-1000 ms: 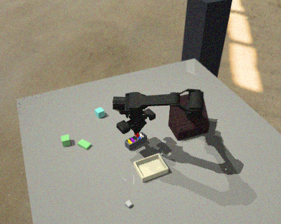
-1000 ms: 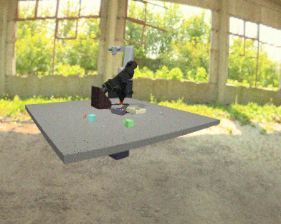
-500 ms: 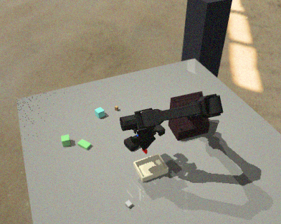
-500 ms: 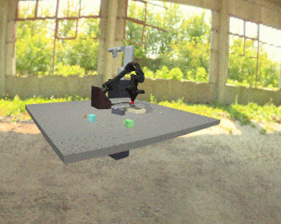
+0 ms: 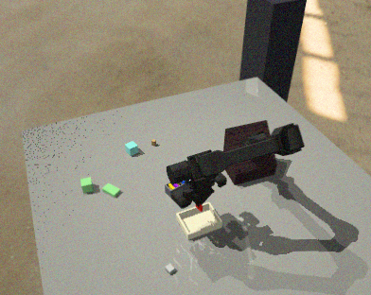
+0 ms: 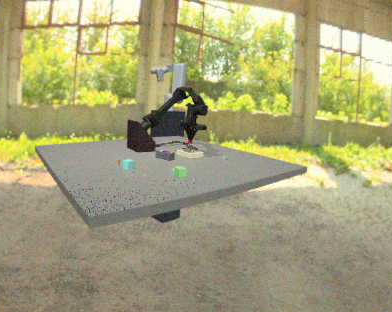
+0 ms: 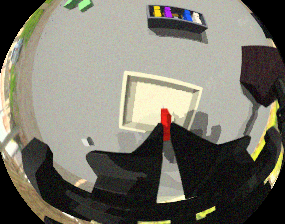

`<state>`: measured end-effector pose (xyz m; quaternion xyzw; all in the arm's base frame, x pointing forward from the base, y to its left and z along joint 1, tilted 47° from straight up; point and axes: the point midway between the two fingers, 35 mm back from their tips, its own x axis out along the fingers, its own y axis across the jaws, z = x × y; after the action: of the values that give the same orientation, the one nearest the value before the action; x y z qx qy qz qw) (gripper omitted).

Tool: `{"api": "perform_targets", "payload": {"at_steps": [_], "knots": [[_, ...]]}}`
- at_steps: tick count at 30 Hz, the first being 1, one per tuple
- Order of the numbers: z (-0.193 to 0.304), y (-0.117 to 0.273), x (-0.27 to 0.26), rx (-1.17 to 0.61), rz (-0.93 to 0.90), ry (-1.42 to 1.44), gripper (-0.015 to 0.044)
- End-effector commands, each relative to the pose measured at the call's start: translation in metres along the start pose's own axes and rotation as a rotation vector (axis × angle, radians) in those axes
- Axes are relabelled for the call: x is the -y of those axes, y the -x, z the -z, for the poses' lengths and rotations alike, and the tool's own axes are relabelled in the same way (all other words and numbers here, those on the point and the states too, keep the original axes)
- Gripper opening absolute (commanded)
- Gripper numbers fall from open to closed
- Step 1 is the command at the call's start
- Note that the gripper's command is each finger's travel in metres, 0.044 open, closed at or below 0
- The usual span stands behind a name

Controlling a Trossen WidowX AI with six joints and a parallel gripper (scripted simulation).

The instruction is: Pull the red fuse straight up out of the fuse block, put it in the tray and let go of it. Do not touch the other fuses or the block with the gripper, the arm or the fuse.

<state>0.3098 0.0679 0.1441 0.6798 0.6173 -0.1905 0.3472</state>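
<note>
The red fuse (image 5: 200,207) (image 6: 190,142) (image 7: 165,121) is held between the fingertips of my gripper (image 5: 201,203) (image 6: 190,139) (image 7: 165,126), which is shut on it. The fuse hangs in the air above the cream tray (image 5: 182,227) (image 6: 196,156) (image 7: 123,100); in the wrist view it overlaps the tray's near side. The tray looks empty. The dark fuse block (image 5: 168,190) (image 6: 164,155) (image 7: 175,24) stands beside the tray and holds yellow, purple, blue and white fuses. In the top view the arm partly hides the block.
A green cube (image 5: 86,184) (image 6: 180,172), a flat green block (image 5: 112,190), a cyan cube (image 5: 132,148) (image 6: 128,164) and a small orange piece (image 5: 153,142) (image 6: 118,161) lie beyond the block. A small white cube (image 5: 170,268) (image 7: 87,141) lies past the tray. The dark arm base (image 5: 252,170) (image 6: 139,136) (image 7: 263,70) stands opposite.
</note>
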Motion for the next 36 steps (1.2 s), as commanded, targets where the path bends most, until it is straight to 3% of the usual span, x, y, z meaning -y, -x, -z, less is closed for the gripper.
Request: {"api": "perform_targets", "payload": {"at_steps": [1,24,36], "knots": [[0.002,-0.005,0.000,-0.006,0.000,-0.004,0.0000],[0.003,-0.038,0.001,-0.008,-0.001,-0.004,0.0000],[0.004,-0.034,0.000,-0.013,-0.002,0.003,0.0315]]}}
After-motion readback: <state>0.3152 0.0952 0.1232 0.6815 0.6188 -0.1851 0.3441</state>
